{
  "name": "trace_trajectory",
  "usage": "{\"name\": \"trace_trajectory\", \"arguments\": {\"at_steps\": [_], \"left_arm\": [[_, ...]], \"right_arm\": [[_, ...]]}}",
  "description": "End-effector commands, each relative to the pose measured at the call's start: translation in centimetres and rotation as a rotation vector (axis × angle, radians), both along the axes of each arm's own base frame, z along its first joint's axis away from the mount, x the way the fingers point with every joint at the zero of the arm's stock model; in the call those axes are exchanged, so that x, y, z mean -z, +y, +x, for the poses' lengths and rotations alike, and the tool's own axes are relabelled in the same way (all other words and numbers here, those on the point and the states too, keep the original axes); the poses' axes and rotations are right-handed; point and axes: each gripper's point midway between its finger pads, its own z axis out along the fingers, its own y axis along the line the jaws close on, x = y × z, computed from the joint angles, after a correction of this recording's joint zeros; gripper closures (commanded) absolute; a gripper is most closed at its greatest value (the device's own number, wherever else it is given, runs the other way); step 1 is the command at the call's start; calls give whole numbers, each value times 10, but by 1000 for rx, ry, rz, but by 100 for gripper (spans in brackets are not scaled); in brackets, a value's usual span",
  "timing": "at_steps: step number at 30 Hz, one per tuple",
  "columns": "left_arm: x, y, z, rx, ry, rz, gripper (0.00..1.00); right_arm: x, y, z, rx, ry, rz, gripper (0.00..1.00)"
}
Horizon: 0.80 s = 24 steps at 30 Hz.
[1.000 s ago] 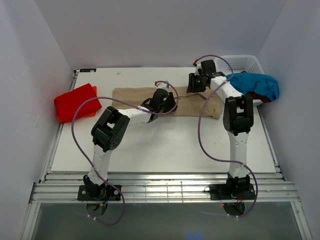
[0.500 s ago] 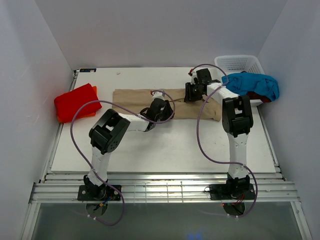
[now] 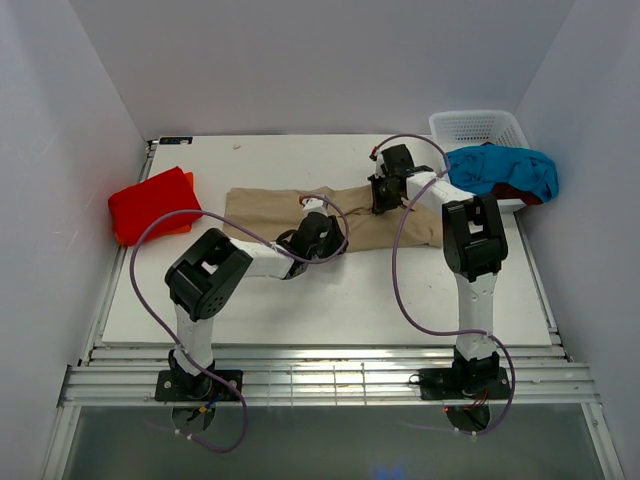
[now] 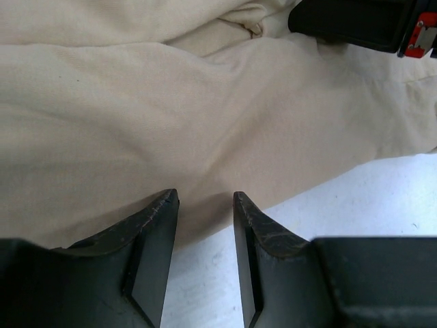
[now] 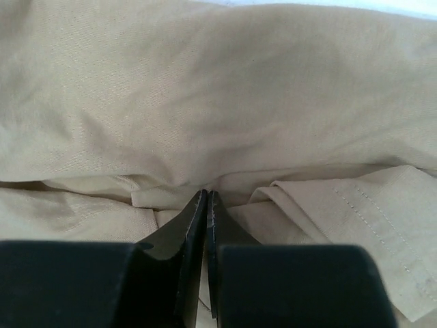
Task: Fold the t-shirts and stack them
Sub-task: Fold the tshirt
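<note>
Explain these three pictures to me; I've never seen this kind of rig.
Two white-and-black robot arms are bolted at the near edge of a white table. The wide picture looks down from above and behind them; the other two come from wrist cameras. A tan cloth t-shirt lies mid-table, a folded bright red t-shirt at the left, a turquoise-blue t-shirt draped on a white plastic basket. The left gripper is open at the tan shirt's edge; the right gripper is shut at a fold.

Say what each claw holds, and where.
Left claw: open, nothing held. Right claw: shut at a fold of the tan t-shirt; a real pinch cannot be told.
</note>
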Motion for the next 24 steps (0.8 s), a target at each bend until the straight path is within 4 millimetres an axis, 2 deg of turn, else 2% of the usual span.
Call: {"name": "trace_trajectory", "arguments": {"at_steps": [1,5,10,12,15,20,24], "left_arm": [[14,16,-30,-4,77,67,51],[19,23,-42,-10,91,75,51],[19,22,-46,-6,96,69,51],[20,20,-48,-1,98,69,51],[19,19,-49,4,99,68,51],[18,21,-51,4,93,72,51],[14,22,-51,4,84,69,51]], "right_arm": [[-32,-6,1,24,-58,-34,92],[-66,-6,6,32,-120,-35,92],[-85,-5,5,32,-139,-34,92],[-83,-6,3,30,-131,-38,87],[-76,-8,1,27,-119,-44,84],[-62,-5,-1,16,-90,-36,71],[-58,-13,3,50,-96,-79,69]]}}
